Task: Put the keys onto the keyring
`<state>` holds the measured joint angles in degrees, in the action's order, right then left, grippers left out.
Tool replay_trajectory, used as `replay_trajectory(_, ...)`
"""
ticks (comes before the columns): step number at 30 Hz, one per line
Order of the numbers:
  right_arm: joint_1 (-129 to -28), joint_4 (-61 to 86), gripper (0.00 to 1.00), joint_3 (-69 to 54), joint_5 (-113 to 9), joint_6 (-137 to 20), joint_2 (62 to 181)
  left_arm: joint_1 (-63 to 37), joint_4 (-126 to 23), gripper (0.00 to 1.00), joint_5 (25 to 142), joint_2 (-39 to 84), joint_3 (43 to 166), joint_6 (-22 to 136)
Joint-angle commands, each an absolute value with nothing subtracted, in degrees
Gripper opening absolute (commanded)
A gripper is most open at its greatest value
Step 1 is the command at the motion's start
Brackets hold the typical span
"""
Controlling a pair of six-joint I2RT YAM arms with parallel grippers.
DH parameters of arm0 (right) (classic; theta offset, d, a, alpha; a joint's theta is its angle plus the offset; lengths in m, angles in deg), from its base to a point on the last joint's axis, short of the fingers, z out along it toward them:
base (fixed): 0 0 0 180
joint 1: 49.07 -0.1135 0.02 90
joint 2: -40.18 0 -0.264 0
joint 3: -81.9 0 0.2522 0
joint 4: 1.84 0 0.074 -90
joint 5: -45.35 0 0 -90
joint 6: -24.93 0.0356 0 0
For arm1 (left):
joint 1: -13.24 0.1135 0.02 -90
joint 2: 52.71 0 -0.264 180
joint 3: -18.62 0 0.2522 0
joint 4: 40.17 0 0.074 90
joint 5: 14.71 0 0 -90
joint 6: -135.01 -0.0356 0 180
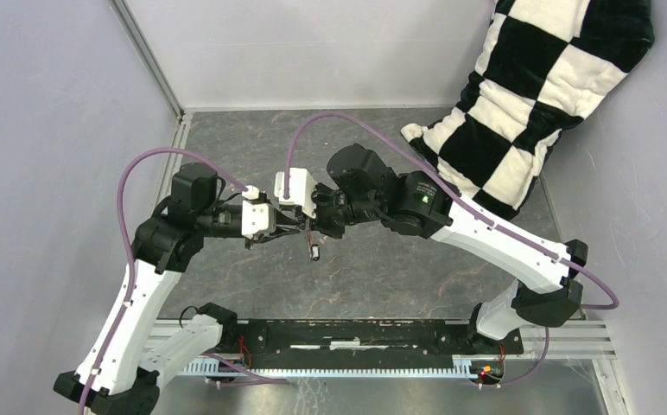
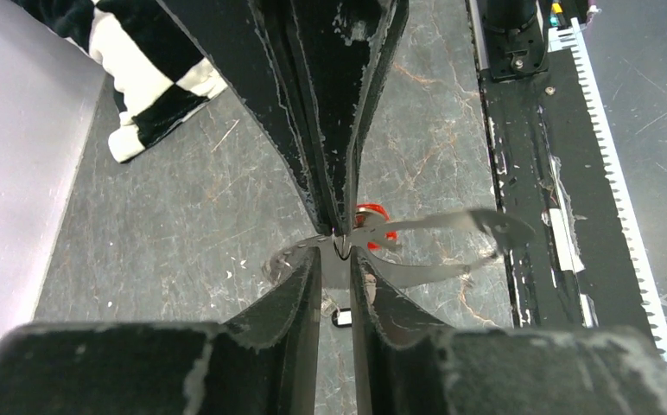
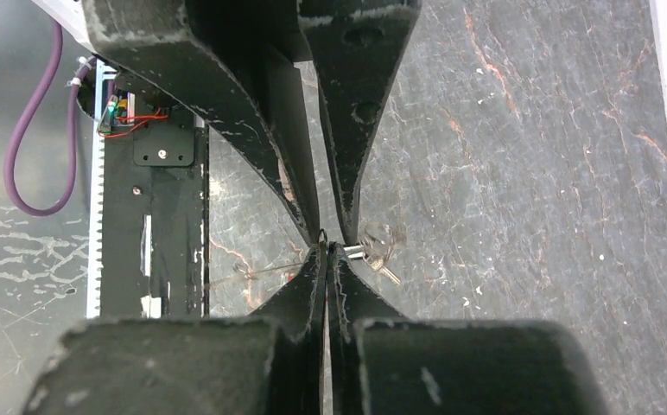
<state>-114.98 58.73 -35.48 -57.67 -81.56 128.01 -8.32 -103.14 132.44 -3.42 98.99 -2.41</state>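
Both grippers meet tip to tip above the middle of the table. The keyring point(image 2: 451, 223) is a thin grey metal hoop held in the air, level between them. My right gripper point(image 3: 326, 251) is shut on its edge, where a small wire loop shows. My left gripper point(image 2: 337, 259) has its jaws a narrow gap apart, and the hoop's band fills that gap at the tips. Whether the pads press on it I cannot tell. The red key point(image 2: 373, 214) sits at the hoop behind the right fingers point(image 2: 330, 104). The black key point(image 1: 314, 252) with a pale spot dangles below.
A black-and-white checkered cushion point(image 1: 537, 86) leans in the far right corner. A black rail point(image 1: 356, 337) with a toothed strip runs along the near edge between the arm bases. Grey walls close in the marbled table point(image 1: 382, 277) on the left and back.
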Motion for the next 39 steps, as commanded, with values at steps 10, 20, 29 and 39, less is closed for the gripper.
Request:
replay_trajectory(10,-117.19,59.38,0.0,-40.76,-55.54,-82.64,129.98,-10.07,-104.09,0.13,131.66,-2.98,100.36,-3.68)
replay_trajectory(20,-117.46,52.8,0.38,-38.17,-50.2,-79.07,125.48,-10.51,-101.16,0.02,133.79,-4.07,99.43,-0.9)
replay_trajectory(29,-116.37,31.62,0.62,-16.19,-44.06,-71.39,105.83,-10.52,-59.39,0.02,131.95,-13.14,87.05,35.25)
replay_trajectory(39,-116.4,25.44,0.64,-9.01,-44.34,-69.91,104.1,-10.53,-44.29,0.02,129.78,-12.49,85.79,47.97)
